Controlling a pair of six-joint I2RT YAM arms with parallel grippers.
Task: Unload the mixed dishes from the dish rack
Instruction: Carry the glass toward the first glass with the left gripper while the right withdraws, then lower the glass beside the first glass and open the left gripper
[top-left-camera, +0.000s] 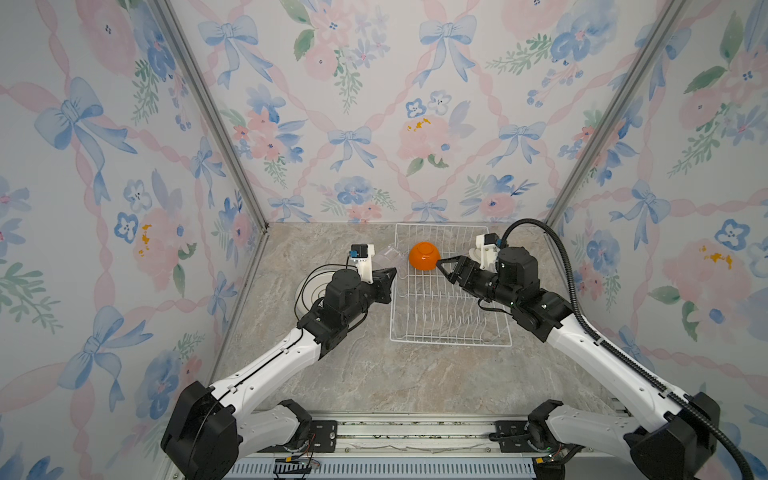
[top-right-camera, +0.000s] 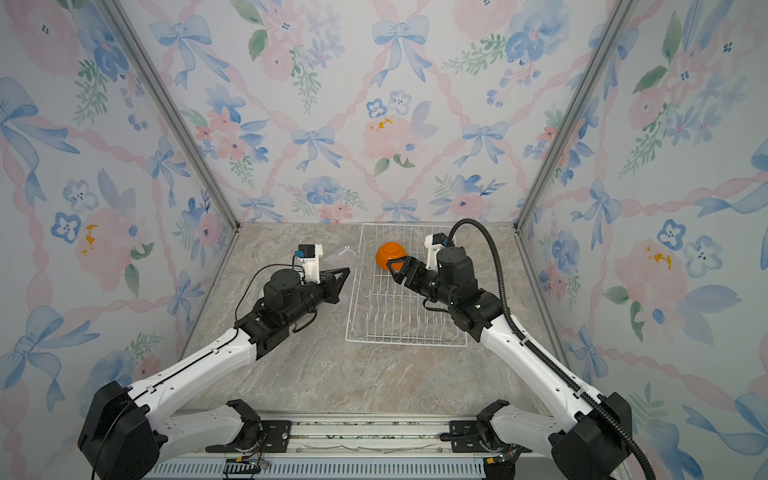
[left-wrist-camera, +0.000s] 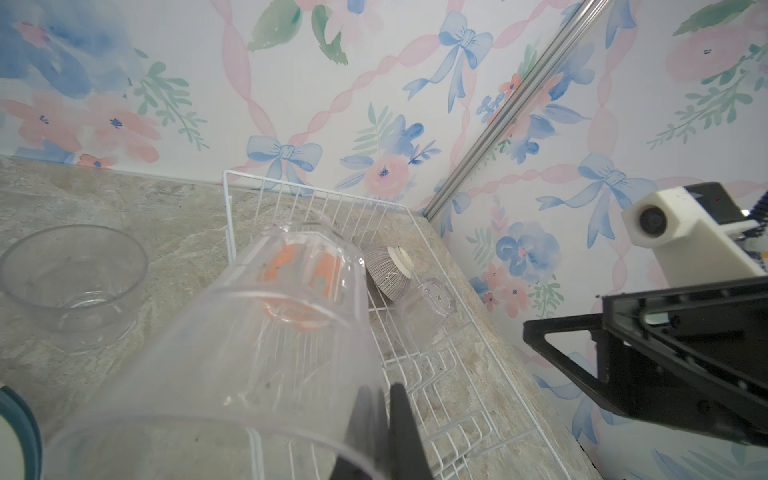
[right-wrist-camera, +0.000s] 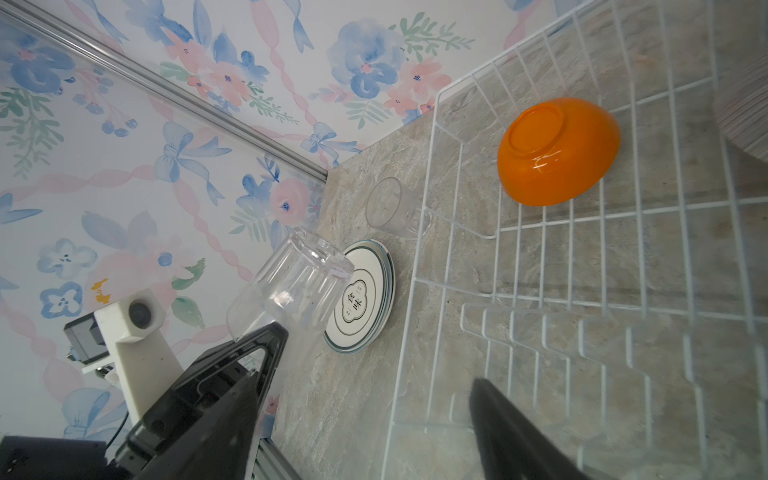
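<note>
A stone-patterned desk (top-left-camera: 374, 374) sits inside three walls of floral wallpaper (top-left-camera: 374, 124) with blue bows, joined at the corners by aluminium posts (top-left-camera: 216, 124).

The white wire dish rack (top-left-camera: 449, 343) stands on the desk between the two sets of fingers, nearer the right ones. An orange bowl (top-left-camera: 424, 256) lies upside down in it, just beyond the right fingers (top-left-camera: 444, 262), which are spread wide with nothing between them. Past the left fingers (top-left-camera: 388, 276), the left wrist view shows two more things in the rack: a small striped ribbed bowl (left-wrist-camera: 386, 274), tipped with its foot ring showing, and just beside it an overturned clear tumbler (left-wrist-camera: 419, 316). The rows of plate prongs near the right fingers hold nothing.

The left fingers are pinched on the rim wall of a clear ribbed tumbler (left-wrist-camera: 249, 353), held tilted in the air just outside the rack's side. Beyond them on the desk another clear tumbler (right-wrist-camera: 388, 208) stands upright beside the rack. A stack of white plates (right-wrist-camera: 361, 299) with dark-ringed rims lies on the desk under the left wrist, partly hidden by that arm in both top views.
</note>
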